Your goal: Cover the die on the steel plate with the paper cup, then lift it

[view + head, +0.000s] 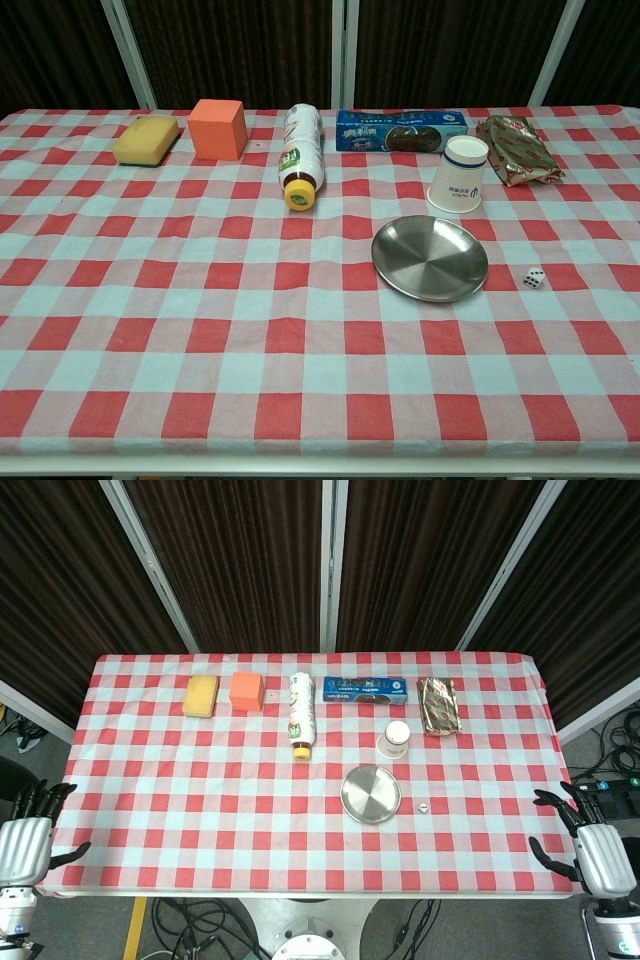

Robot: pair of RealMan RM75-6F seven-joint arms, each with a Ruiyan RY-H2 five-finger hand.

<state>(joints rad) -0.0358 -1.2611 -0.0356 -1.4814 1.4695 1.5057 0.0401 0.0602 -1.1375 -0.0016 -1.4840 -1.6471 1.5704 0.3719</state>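
A round steel plate [371,793] [430,258] lies right of the table's middle, with nothing on it. A small white die [423,807] [533,279] rests on the cloth just right of the plate. The white paper cup [395,739] [460,175] stands upside down behind the plate. My left hand [28,836] hangs off the table's near left corner, fingers apart and holding nothing. My right hand [590,846] hangs off the near right corner, likewise spread and holding nothing. Neither hand shows in the chest view.
Along the back of the red-checked table lie a yellow sponge [202,695], an orange block [247,691], a bottle on its side [301,713], a blue biscuit box [365,690] and a foil snack bag [438,705].
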